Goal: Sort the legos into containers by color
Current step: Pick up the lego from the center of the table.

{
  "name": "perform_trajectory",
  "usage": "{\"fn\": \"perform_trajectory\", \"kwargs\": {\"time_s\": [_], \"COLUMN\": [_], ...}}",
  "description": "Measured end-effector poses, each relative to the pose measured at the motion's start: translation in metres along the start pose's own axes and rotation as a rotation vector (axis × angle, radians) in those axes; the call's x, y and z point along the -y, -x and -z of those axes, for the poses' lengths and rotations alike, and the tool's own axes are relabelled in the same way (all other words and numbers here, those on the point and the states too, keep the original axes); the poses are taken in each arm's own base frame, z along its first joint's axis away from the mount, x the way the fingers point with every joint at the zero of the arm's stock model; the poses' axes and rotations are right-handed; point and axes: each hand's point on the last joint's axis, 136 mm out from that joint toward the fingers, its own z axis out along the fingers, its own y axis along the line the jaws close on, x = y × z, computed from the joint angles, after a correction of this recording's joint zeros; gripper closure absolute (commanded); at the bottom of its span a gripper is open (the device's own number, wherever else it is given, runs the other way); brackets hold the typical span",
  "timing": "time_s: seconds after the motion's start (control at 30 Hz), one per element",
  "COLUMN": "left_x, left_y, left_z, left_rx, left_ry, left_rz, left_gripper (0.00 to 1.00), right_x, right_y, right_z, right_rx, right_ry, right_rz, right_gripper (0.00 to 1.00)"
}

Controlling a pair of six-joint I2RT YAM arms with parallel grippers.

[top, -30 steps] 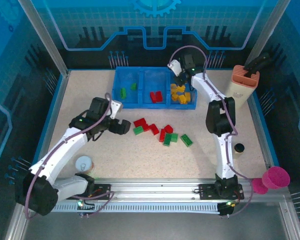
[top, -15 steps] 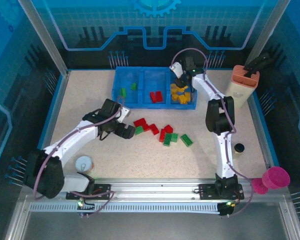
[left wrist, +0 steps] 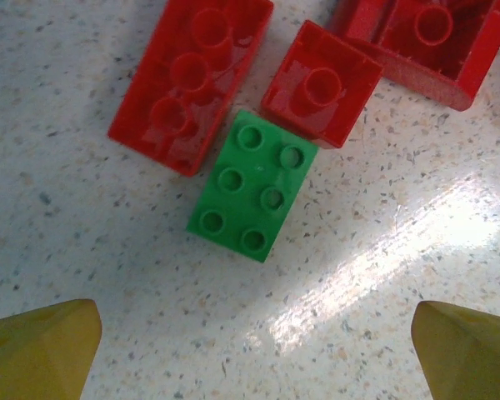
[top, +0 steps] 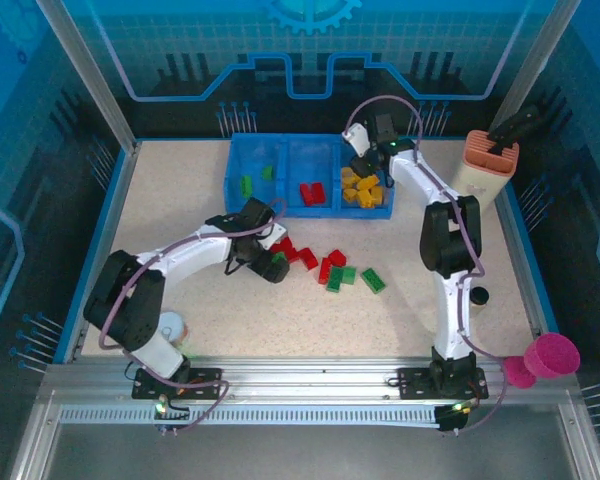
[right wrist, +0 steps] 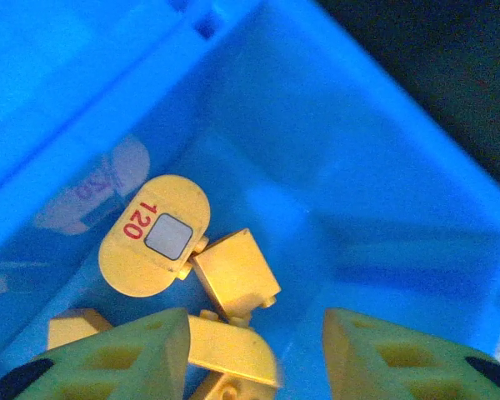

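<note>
**Left wrist view.** Only the two yellow fingertips (left wrist: 42, 350) of the left claw (left wrist: 254, 354) show, cut off at the lower corners. They stand spread wide, with bare table (left wrist: 383, 250) between them. A green brick (left wrist: 252, 185) lies studs up ahead of the gap, apart from both tips. It touches a square red brick (left wrist: 321, 83) and sits just beside a long red brick (left wrist: 192, 79). A third red brick (left wrist: 433, 37) is cut off by the top edge.

**Right wrist view.** The right claw (right wrist: 254, 358) is cut off at the lower edge. Its fingers stand apart and pinch nothing. Yellow bricks (right wrist: 233, 279) lie below it in the blue tray (right wrist: 333, 108), one partly hidden behind a finger. A rounded yellow piece (right wrist: 154, 233) carries a label reading 120.

**Top view.** The right claw is over the tray's right compartment. Two green bricks (top: 246, 185) lie in the left compartment and red ones (top: 312, 192) in the middle. Loose bricks (top: 340, 275) lie on the table just beside the left claw.
</note>
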Motion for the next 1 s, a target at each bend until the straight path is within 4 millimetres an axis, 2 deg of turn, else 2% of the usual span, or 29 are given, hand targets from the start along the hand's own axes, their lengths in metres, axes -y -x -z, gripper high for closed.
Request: {"fn": "perform_trajectory", "kwargs": {"time_s": [0.13, 0.27, 0.37, 0.47, 0.63, 1.0], "left_x": [-0.004, -0.011, -0.014, -0.015, -0.014, -0.007], "left_y": [-0.004, -0.006, -0.001, 0.009, 0.016, 0.018], "left_z": [-0.019, -0.031, -0.036, -0.041, -0.050, -0.054], "left_rx": [-0.051, -0.079, -0.077, -0.062, -0.061, -0.100], "left_ry": [0.036, 0.069, 0.081, 0.085, 0.082, 0.038], "left_rz": [-0.027, -0.043, -0.050, -0.060, -0.077, -0.104], "left_gripper": [0.03, 0.03, 0.02, 0.03, 0.03, 0.20], "right_x": [-0.001, -0.013, -0.021, -0.025, -0.027, -0.024], "right_y": [0.010, 0.013, 0.017, 0.018, 0.003, 0.001], "right_z": [0.028, 0.053, 0.062, 0.062, 0.054, 0.058], "right_rx": [0.057, 0.115, 0.146, 0.165, 0.135, 0.144], "right_ry": [-0.021, -0.035, -0.040, -0.055, -0.075, -0.100], "right_rz": [-0.021, -0.035, -0.035, -0.030, -0.030, -0.033], "right_gripper": [0.46, 0.40, 0.35, 0.32, 0.31, 0.31]}}
